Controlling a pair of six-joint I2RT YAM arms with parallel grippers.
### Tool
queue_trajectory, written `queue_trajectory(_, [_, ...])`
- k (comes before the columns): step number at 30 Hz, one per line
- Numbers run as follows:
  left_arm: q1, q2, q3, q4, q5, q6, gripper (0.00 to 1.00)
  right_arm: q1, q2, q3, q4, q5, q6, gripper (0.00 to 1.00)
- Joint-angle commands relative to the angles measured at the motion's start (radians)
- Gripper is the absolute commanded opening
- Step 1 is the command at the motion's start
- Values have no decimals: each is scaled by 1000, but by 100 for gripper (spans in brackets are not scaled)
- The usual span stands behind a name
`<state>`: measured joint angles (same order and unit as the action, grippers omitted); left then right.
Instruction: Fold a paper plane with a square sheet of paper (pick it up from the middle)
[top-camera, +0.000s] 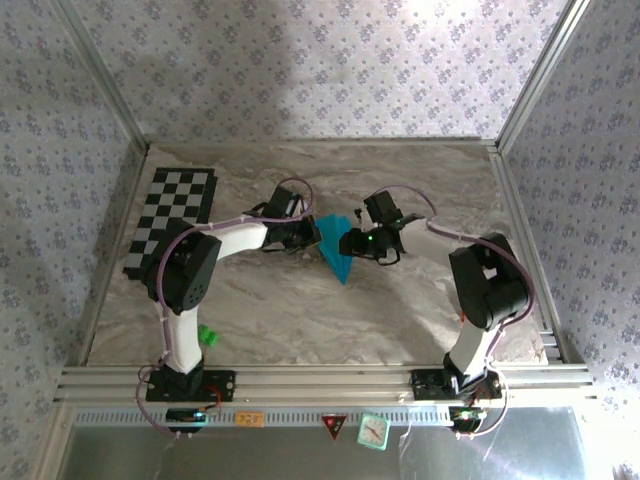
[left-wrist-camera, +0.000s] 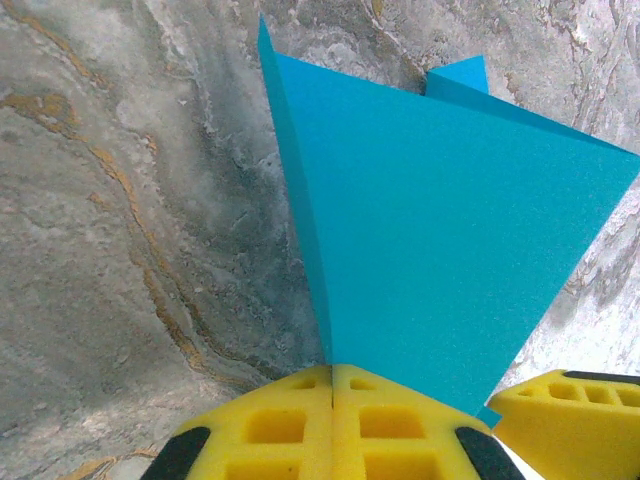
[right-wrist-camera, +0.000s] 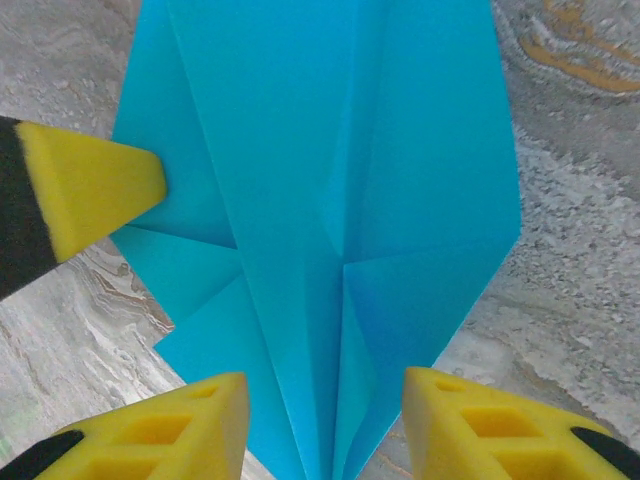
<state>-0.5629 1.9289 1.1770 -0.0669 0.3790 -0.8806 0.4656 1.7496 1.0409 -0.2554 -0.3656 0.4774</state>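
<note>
Pinching the folded, pointed cyan-blue paper plane at its 9 o'clock edge, the left gripper has its jaws pressed together. At 3 o'clock the right gripper stands spread, jaws either side of the paper. The plane lies mid-table on the grey marbled tabletop.

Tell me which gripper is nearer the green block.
Left. The left gripper is shut on the blue paper, beyond and right of the green block; the right gripper stands open at the paper's other side, farther off.
</note>
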Motion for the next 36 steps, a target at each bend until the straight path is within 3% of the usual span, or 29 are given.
queue_trajectory(1, [3, -1, 12, -4, 23, 12, 1, 9, 31, 34, -32, -41, -26, 46])
queue_trajectory(8, [4, 1, 13, -5, 26, 12, 1, 52, 31, 51, -43, -54, -75, 47])
queue_trajectory(13, [4, 3, 18, -7, 25, 14, 1, 111, 53, 103, -118, 52, -114, 50])
queue_trajectory(23, [4, 2, 14, -13, 29, 14, 1, 141, 96, 143, -172, 127, -133, 55])
queue_trajectory(36, [4, 7, 17, -17, 35, 15, 1, 147, 106, 186, -186, 174, -135, 54])
